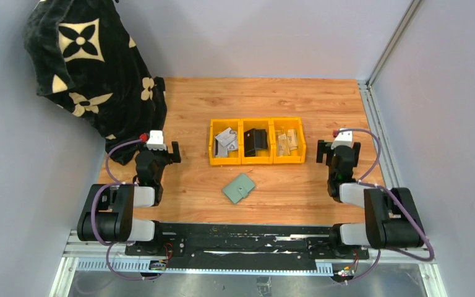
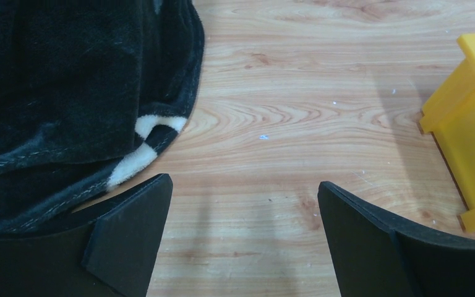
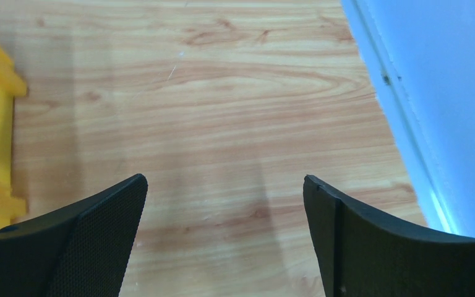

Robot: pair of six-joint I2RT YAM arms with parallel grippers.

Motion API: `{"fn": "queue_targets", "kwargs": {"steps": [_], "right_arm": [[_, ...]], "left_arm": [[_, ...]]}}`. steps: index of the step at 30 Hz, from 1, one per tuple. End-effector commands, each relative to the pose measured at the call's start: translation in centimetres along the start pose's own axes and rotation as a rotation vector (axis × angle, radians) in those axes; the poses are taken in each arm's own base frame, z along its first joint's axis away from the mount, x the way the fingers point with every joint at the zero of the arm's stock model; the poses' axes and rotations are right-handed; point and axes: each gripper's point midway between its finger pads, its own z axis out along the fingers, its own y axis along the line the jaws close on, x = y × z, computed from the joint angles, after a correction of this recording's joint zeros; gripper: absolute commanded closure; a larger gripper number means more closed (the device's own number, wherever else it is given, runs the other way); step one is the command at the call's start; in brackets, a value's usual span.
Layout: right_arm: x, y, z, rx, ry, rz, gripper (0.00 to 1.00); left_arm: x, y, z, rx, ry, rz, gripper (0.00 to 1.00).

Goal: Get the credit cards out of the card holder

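Table (image 1: pixel 284 99): card holder (image 1: pixel 239 188), bins (image 1: pixel 256 162), blanket (image 1: pixel 86 68)

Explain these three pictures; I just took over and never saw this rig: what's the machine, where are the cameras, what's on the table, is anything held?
Two robot arms are bolted at the near edge of the table. The wide picture looks down from above; the other two look out from each wrist. The left gripper and right gripper are open, holding nothing. A sage-green card holder, folded shut, lies between the arms and three yellow bins; a black patterned blanket hangs far left.
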Motion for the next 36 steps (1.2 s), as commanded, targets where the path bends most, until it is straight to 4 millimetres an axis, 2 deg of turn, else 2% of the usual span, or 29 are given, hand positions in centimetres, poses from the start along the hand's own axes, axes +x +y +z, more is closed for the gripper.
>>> {"fn": "queue_targets", "kwargs": {"steps": [1,4,6,9,12,14,17,20,22,24,25,28,33,36], "right_arm": [[-2.5,-2.2,-0.3,0.110,0.131,0.018,0.00],[-5.5,-1.9,-1.0,0.073,0.066,0.070,0.00],[-7.2,-1.4,-1.5,0.055,0.010,0.210,0.00],[-8.2,-1.8,-2.1,0.116,0.003,0.482,0.00],[-9.3,0.5,-2.7,-0.046,0.074,0.520,0.00],[-10.0,2.7,-3.3,-0.166,0.113,0.495,0.00],[-9.6,5.2,-5.0,-0.208,0.202,0.432,0.00],[-9.2,8.9,-7.9,-0.258,0.211,0.290,0.00],[-8.9,12.1,-9.9,-0.333,0.205,0.221,0.00],[-8.0,15.1,-11.9,-0.400,0.227,0.172,0.00],[-7.2,17.2,-13.3,-0.451,0.244,0.129,0.00],[-5.4,21.6,-16.4,-0.528,0.251,0.022,0.00],[-2.5,28.2,-19.8,-0.639,0.294,-0.160,0.00],[-1.7,31.1,-21.2,-0.697,0.307,-0.220,0.00]], "left_arm": [[-1.6,-0.6,0.3,0.051,-0.044,0.039,0.00],[-2.7,-1.1,0.7,0.090,0.003,0.049,0.00],[-4.1,-1.2,1.2,0.103,0.030,0.063,0.00],[-4.4,-1.5,1.4,0.145,0.103,0.116,0.00],[-4.5,-1.5,1.1,0.164,0.197,0.139,0.00],[-5.6,-1.8,1.0,0.198,0.236,0.149,0.00],[-5.9,-2.5,0.2,0.261,0.335,0.154,0.00],[-6.0,-3.2,-0.8,0.319,0.426,0.147,0.00],[-6.5,-3.7,-1.5,0.354,0.451,0.137,0.00],[-7.1,-4.0,-2.0,0.376,0.463,0.125,0.00],[-7.6,-4.2,-2.3,0.382,0.459,0.120,0.00],[-8.3,-4.4,-3.3,0.395,0.450,0.116,0.00],[-8.8,-4.6,-4.8,0.414,0.468,0.113,0.00],[-9.2,-4.5,-5.4,0.417,0.479,0.117,0.00]]}}
